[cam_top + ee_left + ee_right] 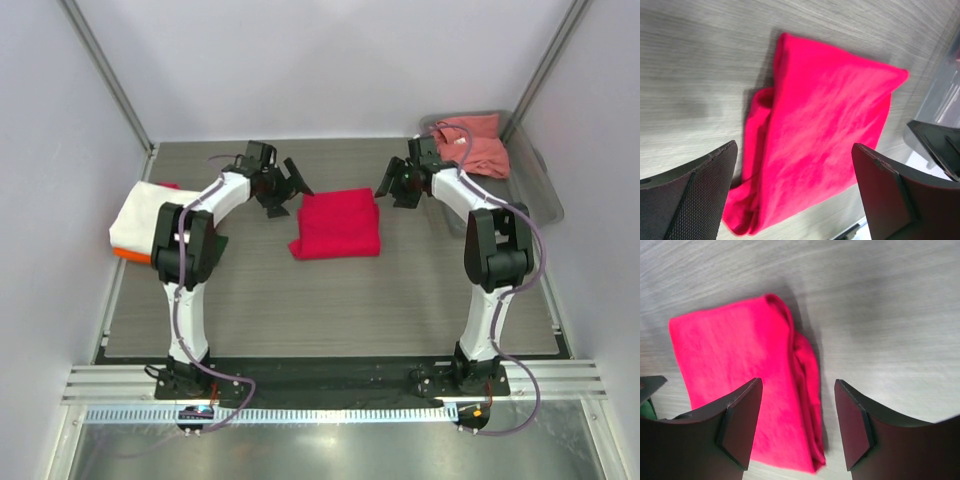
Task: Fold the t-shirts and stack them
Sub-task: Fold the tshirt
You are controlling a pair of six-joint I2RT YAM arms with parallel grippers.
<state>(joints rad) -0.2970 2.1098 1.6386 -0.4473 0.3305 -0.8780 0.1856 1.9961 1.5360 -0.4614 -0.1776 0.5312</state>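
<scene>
The crimson t-shirt (336, 224) lies folded into a rectangle mid-table. It also shows in the left wrist view (825, 130) and the right wrist view (740, 350). My left gripper (293, 186) is open and empty, hovering just off the shirt's far left corner (795, 187). My right gripper (387, 184) is open and empty above its far right corner (797, 425). A cream-white shirt (140, 212) tops a stack at the left edge, with orange (128, 256) and dark green (217, 245) cloth showing beneath. A salmon-pink shirt (480, 143) lies crumpled in the tray.
The grey plastic tray (543, 195) stands at the back right, beside the right arm. White walls enclose the table on three sides. The metal rail with both arm bases (330, 385) runs along the near edge.
</scene>
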